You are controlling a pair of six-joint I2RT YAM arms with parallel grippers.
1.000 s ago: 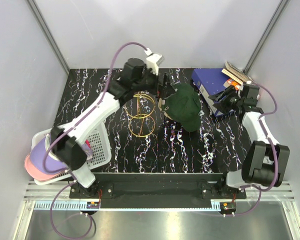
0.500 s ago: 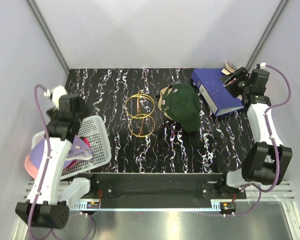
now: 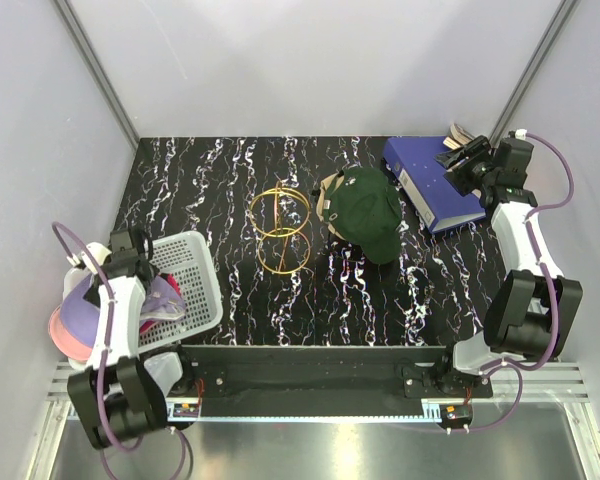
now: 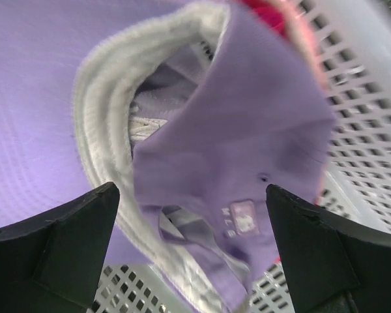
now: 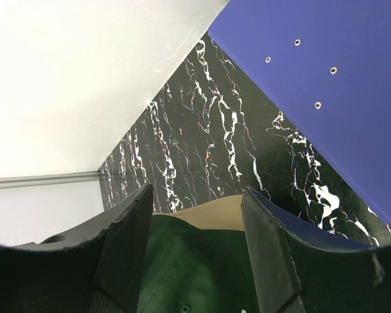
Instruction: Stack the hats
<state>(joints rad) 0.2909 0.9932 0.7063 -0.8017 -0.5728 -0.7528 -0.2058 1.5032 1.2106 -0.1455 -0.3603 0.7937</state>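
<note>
Near left: left gripper [image 4: 190, 195] wide open right over lavender cap [image 4: 247, 130], which lies in white basket [image 3: 195, 270] on top of pink cap [image 3: 60, 335], with a bit of magenta cap [image 3: 170, 296] showing beside it. Mid desk [image 3: 180, 180]: gold wire rings [image 3: 283, 230], and just right of them dark green cap [image 3: 370, 215] sitting on tan cap [image 3: 330, 188]. Far right: right gripper [image 5: 195, 202] open too, up over far end of blue binder [image 3: 435, 190], well apart from green cap.

Lavender cap [image 4: 247, 150] (small white emblem showing) over white mesh basket [image 4: 365, 117], tool [image 4: 192, 244] fingers spread wide
</note>
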